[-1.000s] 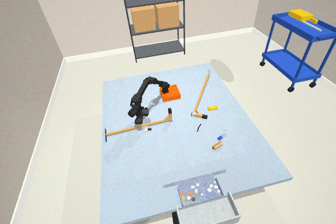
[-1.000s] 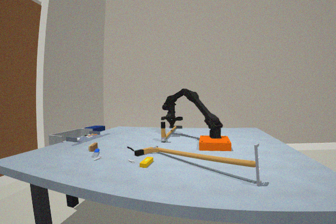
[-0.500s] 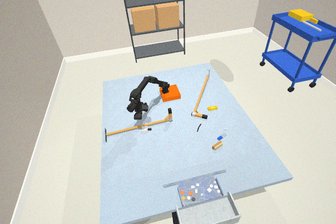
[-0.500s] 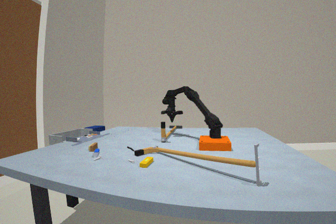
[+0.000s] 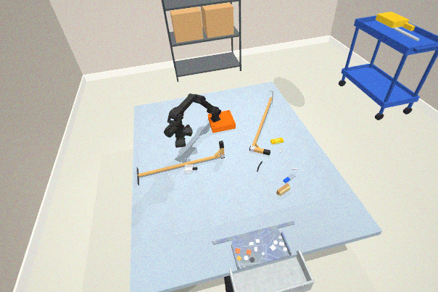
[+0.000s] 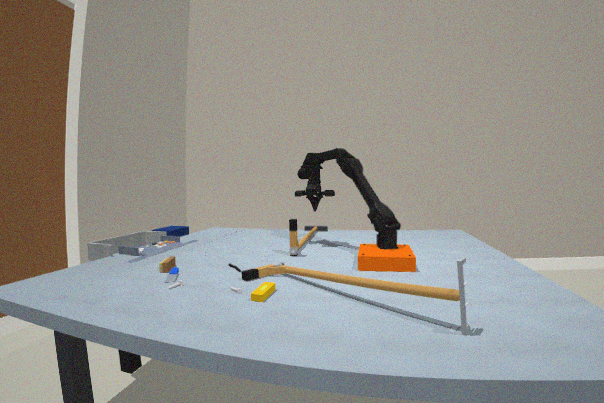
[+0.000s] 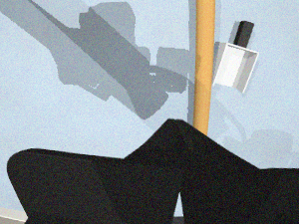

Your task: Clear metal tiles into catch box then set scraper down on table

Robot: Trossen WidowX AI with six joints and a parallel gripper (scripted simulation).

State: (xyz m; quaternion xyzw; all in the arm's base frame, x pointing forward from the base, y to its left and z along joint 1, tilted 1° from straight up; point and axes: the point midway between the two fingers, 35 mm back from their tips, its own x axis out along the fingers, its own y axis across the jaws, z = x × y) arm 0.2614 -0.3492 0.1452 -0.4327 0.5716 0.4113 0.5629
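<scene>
The steel plate (image 5: 267,235) lies at the table's front edge in the top view, with several white, orange and dark tiles on it. The grey catch box (image 5: 272,277) (image 6: 101,250) adjoins its outer side. One long wooden-handled tool (image 5: 163,169) (image 7: 203,59) has a wide dark blade and an upright black-tipped grip. Another long wooden-handled tool (image 5: 262,122) (image 6: 370,283) has a thin grey blade and lies right of the arm in the top view. Which is the long scraper I cannot tell. My gripper (image 5: 180,145) (image 6: 315,209) (image 7: 173,126) is shut and empty, above the table near the dark-bladed tool.
A small white scoop (image 5: 188,168) (image 7: 235,69) lies beside the dark-bladed tool's handle. A yellow block (image 5: 277,140) (image 6: 263,292), a black curved stick (image 5: 259,166), a blue-handled tool (image 5: 286,180) and a wooden block (image 5: 283,189) (image 6: 168,264) lie on the table. The arm stands on an orange base (image 5: 224,122) (image 6: 387,258).
</scene>
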